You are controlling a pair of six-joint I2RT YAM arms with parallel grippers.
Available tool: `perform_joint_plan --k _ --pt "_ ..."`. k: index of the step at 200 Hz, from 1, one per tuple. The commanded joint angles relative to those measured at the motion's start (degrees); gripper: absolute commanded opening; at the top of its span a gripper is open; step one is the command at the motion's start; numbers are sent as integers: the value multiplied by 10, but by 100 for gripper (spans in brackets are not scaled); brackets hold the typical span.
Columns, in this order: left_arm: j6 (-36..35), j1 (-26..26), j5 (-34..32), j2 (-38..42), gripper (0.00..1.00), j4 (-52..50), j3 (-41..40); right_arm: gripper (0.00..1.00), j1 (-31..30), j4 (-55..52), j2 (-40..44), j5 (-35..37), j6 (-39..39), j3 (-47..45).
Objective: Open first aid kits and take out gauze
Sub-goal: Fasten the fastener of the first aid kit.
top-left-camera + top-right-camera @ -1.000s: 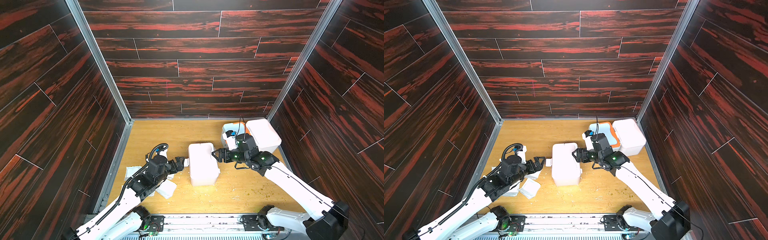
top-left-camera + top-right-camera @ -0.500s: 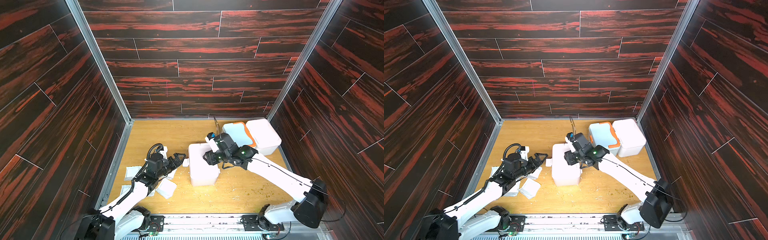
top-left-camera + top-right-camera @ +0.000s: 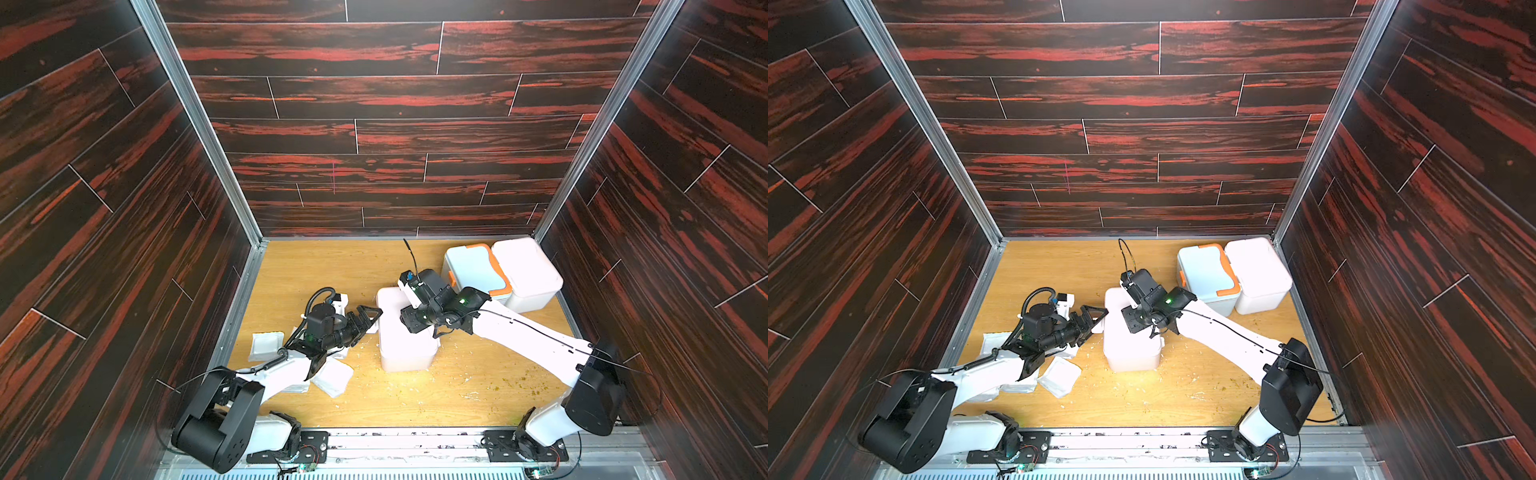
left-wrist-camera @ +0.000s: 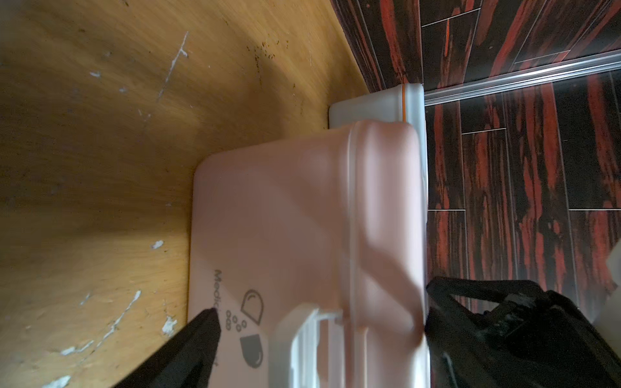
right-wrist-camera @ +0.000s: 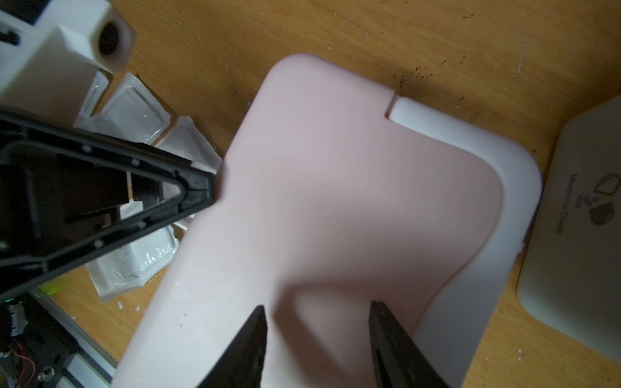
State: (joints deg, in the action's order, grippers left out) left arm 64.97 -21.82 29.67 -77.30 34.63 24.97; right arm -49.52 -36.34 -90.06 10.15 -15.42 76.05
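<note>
The middle first aid kit, a pale pink box, stands lid shut on the wooden floor. My left gripper is open wide at its left side. In the left wrist view, the kit's white latch lies between the spread fingers. Over the lid hangs my right gripper, its jaws apart with nothing between them. Several gauze packets lie by the left arm.
Two more kits stand together at the back right corner: a blue-white one with an orange handle and a pinkish-white one. Dark panel walls close in three sides. Crumbs dot the floor.
My right gripper has swung left from the kit's right side to above its lid, and its jaws have narrowed. The left gripper has edged closer to the kit's latch side.
</note>
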Motion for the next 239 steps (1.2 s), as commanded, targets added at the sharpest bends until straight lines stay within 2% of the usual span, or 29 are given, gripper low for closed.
perform_joint_plan --k 1,47,107,151,206,239 --pt "32 -8 17 -9 99 77 -8 52 -2 -20 -13 5 -5 -13" --pt "50 -25 12 8 99 93 -10 52 -2 -17 -11 1 -5 -13" --pt "33 -28 -9 76 99 19 -12 52 -3 -11 -7 -3 -4 -19" --pt "15 -28 -28 88 99 -30 -8 52 -2 -9 -3 -3 -5 -21" --pt "-59 -28 -78 163 99 -206 26 52 -2 4 30 -2 -8 -32" --pt "-74 -28 -89 203 99 -254 42 61 -3 33 62 -13 -13 -50"
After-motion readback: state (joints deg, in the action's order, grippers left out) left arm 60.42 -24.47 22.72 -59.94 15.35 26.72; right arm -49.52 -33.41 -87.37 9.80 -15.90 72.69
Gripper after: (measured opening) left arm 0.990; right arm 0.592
